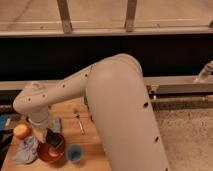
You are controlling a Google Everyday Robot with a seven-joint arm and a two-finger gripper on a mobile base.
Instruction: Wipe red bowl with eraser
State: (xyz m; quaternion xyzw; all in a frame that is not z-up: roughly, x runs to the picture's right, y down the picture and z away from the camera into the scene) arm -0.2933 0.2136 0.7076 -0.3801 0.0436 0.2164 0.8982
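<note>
Much of the frame was taken up by the white arm, which swept from the lower right up and over to the left, hiding a large part of the wooden table beneath it. The gripper was seen at the lower left, pointed down over the red bowl, with its fingers closed; a dark block that appeared to be the eraser was seen at their tip, inside the bowl's rim, though contact with the bowl's surface could not be made out. The red bowl was located near the table's front edge at the lower left of the frame. Just to its right a small blue cup was placed. To its left a crumpled grey-blue cloth was laid, and above that an orange round object was seen. A metal utensil was laid on the table behind the cup, close to the arm.
</note>
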